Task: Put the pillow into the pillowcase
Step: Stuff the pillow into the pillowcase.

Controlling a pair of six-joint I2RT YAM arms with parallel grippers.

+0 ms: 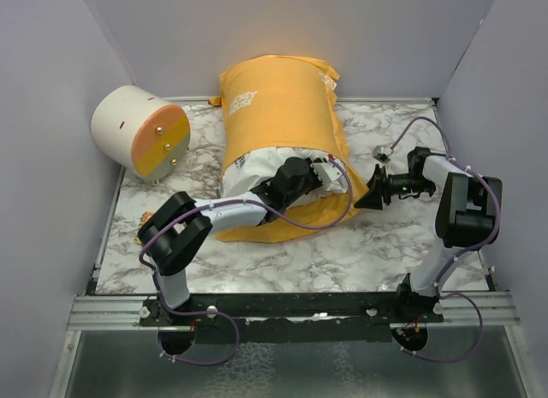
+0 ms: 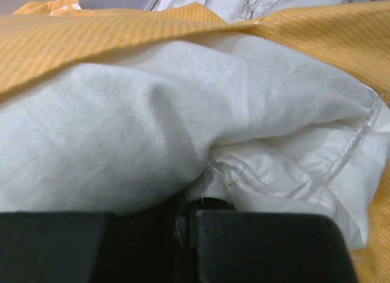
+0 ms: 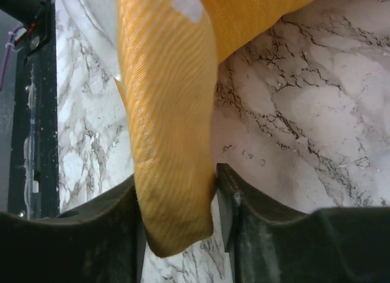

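The orange-yellow pillowcase [image 1: 274,107] lies across the middle of the marble table, its white lettering facing up. The white pillow [image 1: 261,163] bulges out of its near open end and is mostly inside. My left gripper [image 1: 295,175] is pressed into that exposed end. In the left wrist view its jaws [image 2: 186,228] are shut, with the white pillow [image 2: 152,112] piled against them under the orange case edge [image 2: 91,33]. My right gripper [image 1: 372,195] is at the case's right corner. A flap of the pillowcase [image 3: 167,112] hangs between its parted fingers [image 3: 177,182].
A cream-and-orange cylinder [image 1: 141,131] lies on its side at the back left corner. Grey walls close in the table on three sides. A black rail [image 1: 300,304] runs along the near edge by the arm bases.
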